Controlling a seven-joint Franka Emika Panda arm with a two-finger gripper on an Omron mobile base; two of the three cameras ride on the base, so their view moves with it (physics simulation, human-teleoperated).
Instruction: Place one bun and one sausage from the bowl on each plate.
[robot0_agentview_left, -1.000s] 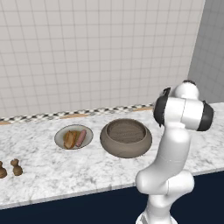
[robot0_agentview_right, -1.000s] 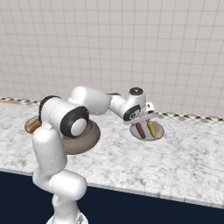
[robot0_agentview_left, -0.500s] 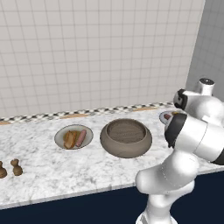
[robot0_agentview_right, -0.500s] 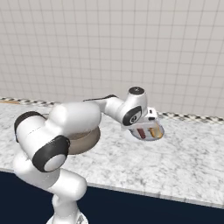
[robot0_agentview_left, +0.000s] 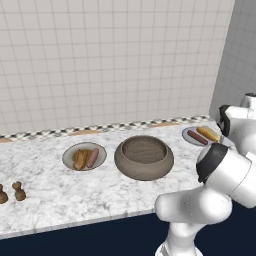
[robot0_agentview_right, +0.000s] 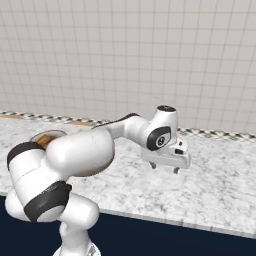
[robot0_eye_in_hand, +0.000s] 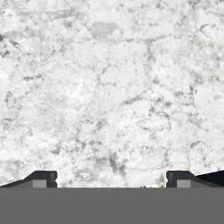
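Since a second ago my arm has swung off the right-hand plate (robot0_agentview_left: 201, 135) and pulled back toward the front of the counter (robot0_agentview_left: 60, 200). The gripper (robot0_agentview_right: 165, 167) was low over that plate then; now it hangs over bare marble nearer the counter's front edge, fingers pointing down. The base hasn't driven; the bowl and left plate sit where they did.

Jaws spread wide, nothing between them. The hand view gives only marble between the two fingertips (robot0_eye_in_hand: 43, 178).

State of the goods:
- Right plate: bun and sausage lie side by side on it.
- Left plate (robot0_agentview_left: 84, 156): also carries a bun and a sausage, touching.
- Bowl (robot0_agentview_left: 144, 157): between the plates, near the left one; what I can see of its ribbed inside looks empty.

My reading: both plates are served, so the job looks done, and this pullback is a retreat, not a reach.

Room and edges:
- Open marble under and around the hand.
- The counter's front edge lies close ahead of the gripper in the right base view; no cause to drop lower.
- Two small brown shakers (robot0_agentview_left: 19, 190) stand far left near the front edge, well apart from me.
- Tiled wall (robot0_agentview_left: 100, 60) lies well behind everything.
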